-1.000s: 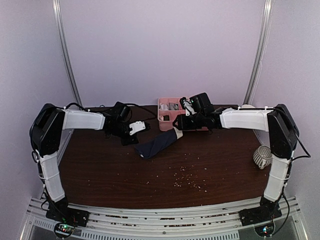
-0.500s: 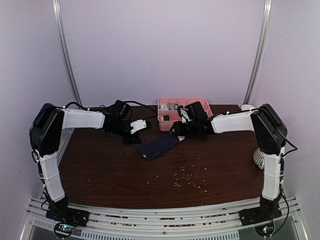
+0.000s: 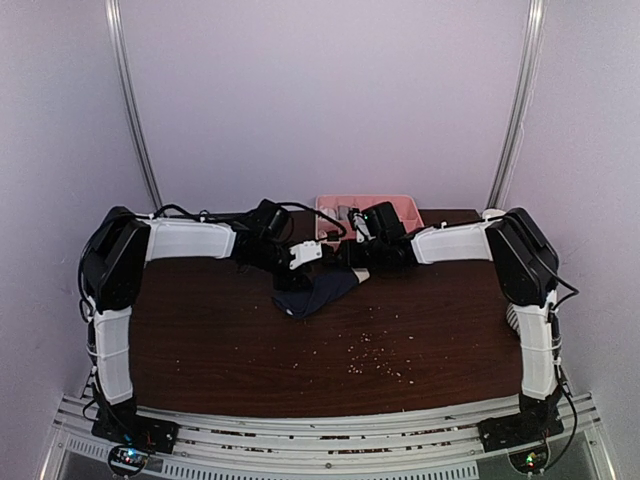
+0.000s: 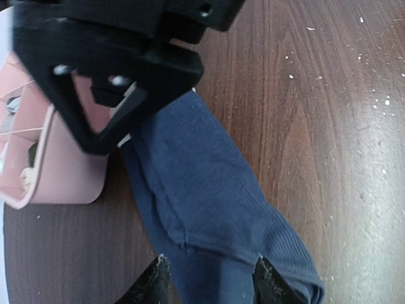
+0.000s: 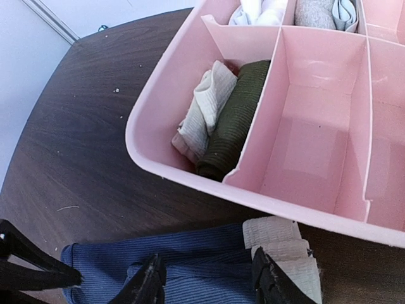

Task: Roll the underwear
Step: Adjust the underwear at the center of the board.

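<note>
The navy underwear (image 3: 318, 292) lies flat on the table (image 3: 220, 340), a little toward 12 o'clock from the table's middle. It is folded into a long strip running from 8 o'clock up to 2 o'clock. Its cream waistband (image 5: 275, 244) is the 2 o'clock end and sits just beside the front wall of the pink tray (image 5: 158, 149); I cannot tell whether they touch. No turn of a roll shows anywhere along the strip.

A second ago the left arm stood well off at 9 o'clock of the cloth, with only the right arm at the waistband. Since then both arms have closed in, one from each side, so in the overhead view they now cover the strip's far end.

The left gripper (image 4: 212, 278) hangs over the strip toward its 8 o'clock end. Its jaws are about half apart with cloth under the gap, and nothing is pinched. The right gripper (image 5: 209, 282) hangs the same way over the waistband end, half spread and holding nothing.

This looks like the set-up for the first turn, not the rolling itself. Next, one end likely has to be caught across its full width while the other end is steadied.

The tray at 12 o'clock holds rolled cloths (image 5: 218, 120) beside a bare compartment. Crumbs (image 3: 375, 355) lie at 5 o'clock.
</note>
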